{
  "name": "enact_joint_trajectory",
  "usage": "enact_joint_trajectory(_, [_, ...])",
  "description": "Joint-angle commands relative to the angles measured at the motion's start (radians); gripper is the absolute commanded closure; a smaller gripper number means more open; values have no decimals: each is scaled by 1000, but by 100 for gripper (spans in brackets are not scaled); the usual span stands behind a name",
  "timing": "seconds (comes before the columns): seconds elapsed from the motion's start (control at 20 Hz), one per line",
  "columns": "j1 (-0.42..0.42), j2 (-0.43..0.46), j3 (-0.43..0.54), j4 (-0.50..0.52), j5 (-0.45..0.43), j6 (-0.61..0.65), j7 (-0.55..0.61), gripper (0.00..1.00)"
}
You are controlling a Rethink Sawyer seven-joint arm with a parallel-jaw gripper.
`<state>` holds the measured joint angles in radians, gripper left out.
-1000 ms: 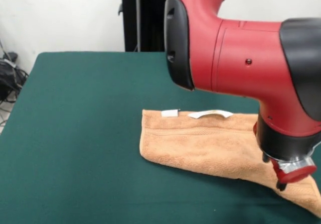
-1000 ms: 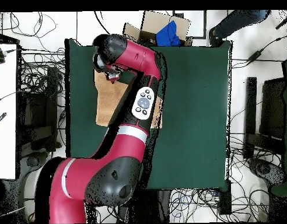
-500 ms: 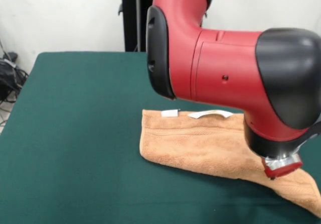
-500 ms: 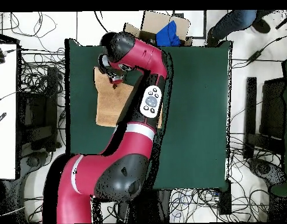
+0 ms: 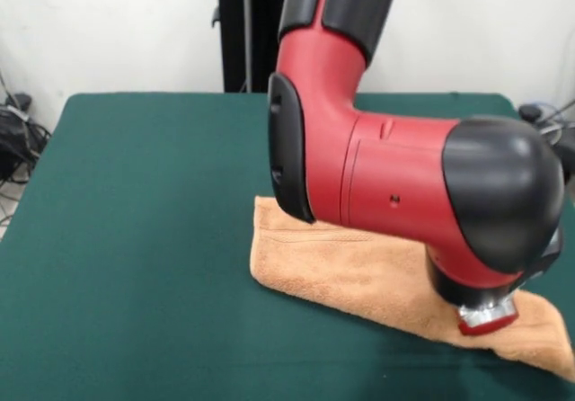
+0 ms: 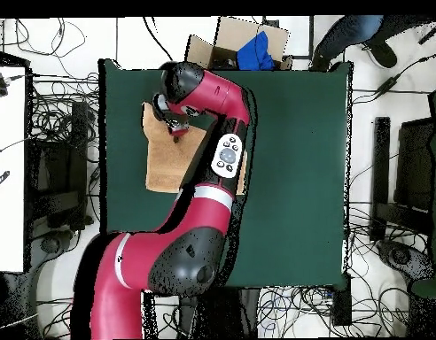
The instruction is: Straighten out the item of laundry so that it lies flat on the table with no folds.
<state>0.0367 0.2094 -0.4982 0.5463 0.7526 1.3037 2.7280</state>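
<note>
Towel lies on the table, still doubled, its near corner trailing past the gripper. Gripper sits low on that corner; you can't tell whether it is open or closed. Get a firm pinch on the top layer only, then draw away from the towel's fold, low and slow. Since the earlier frame the arm has swung across, now hiding the towel's white tags.

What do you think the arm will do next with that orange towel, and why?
Probably lower the gripper the last bit onto the towel and take hold of that corner. It hangs just above the towel's near end, and the cloth there looks doubled over with a thick rolled edge, so it isn't lying flat on the table. Its fingers are hidden.
</note>
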Motion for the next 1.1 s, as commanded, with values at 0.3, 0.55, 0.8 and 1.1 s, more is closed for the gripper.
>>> enact_joint_trajectory(0.3, [23,105,11,75,-74,-214,234,100])
enact_joint_trajectory(0.55, [26,82,57,127,-44,-263,238,100])
enact_joint_trajectory(0.8, [11,37,141,187,17,-194,213,100])
enact_joint_trajectory(1.1, [-44,-37,308,286,156,-28,196,100])
